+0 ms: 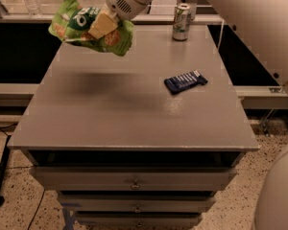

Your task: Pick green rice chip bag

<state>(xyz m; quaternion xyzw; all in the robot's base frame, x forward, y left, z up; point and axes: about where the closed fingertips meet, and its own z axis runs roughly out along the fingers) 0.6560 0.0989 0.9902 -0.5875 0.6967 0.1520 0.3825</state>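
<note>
Above the table (110,114), far-left corner: bag (69,20), crumpled, hanging clear of the top with its shadow beneath, clamped between the fingers of the gripper (102,25). On the top, well apart from it: bar (185,82) at centre-right, can (182,21) upright at the far edge. Status, as judged: grasp and lift done; little left but a secure hold.

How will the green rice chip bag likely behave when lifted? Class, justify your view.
Probably floppy: the green rice chip bag crumples and droops around the gripper, whose jaws hold it above the far-left corner of the drawer cabinet. Likely light: one pinch carries it clear.
</note>
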